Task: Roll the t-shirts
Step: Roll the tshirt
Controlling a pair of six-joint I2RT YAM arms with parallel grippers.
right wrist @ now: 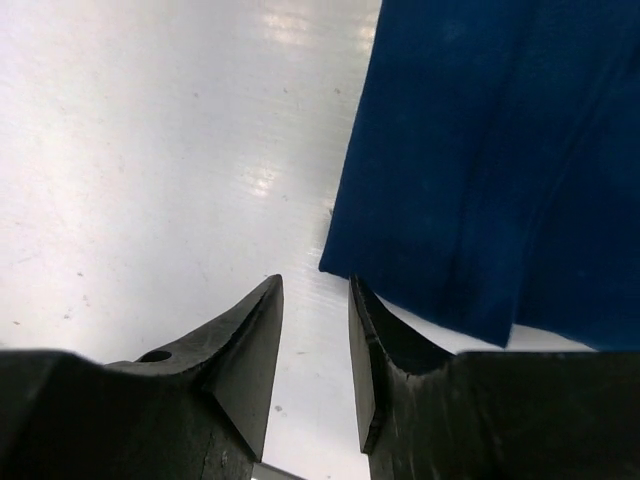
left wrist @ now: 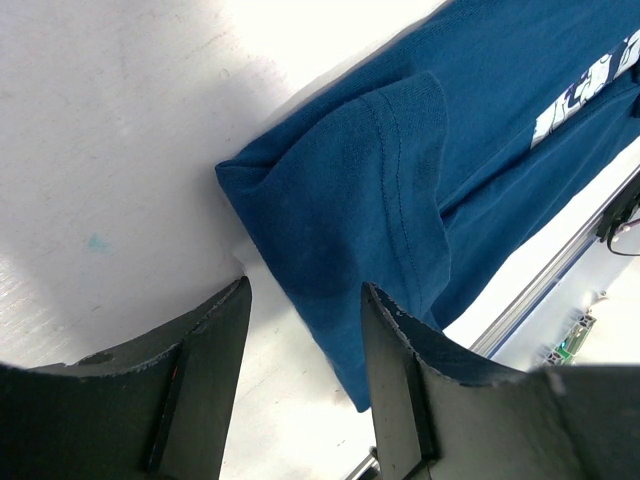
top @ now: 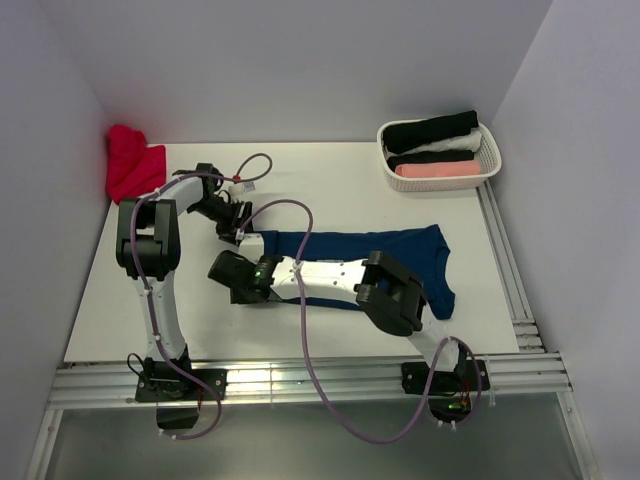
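Note:
A navy blue t-shirt lies flat across the middle of the table, folded into a long band. My left gripper hovers at its far left corner. In the left wrist view that gripper is open, and the shirt's sleeve fold reaches down between the fingertips, ungripped. My right gripper sits just left of the shirt's near left corner. It is open over bare table, with the shirt's corner just beyond the right fingertip. A red t-shirt lies crumpled at the back left.
A white basket at the back right holds rolled black, white and pink shirts. Metal rails run along the near edge and the right side. A purple cable loops over the right arm.

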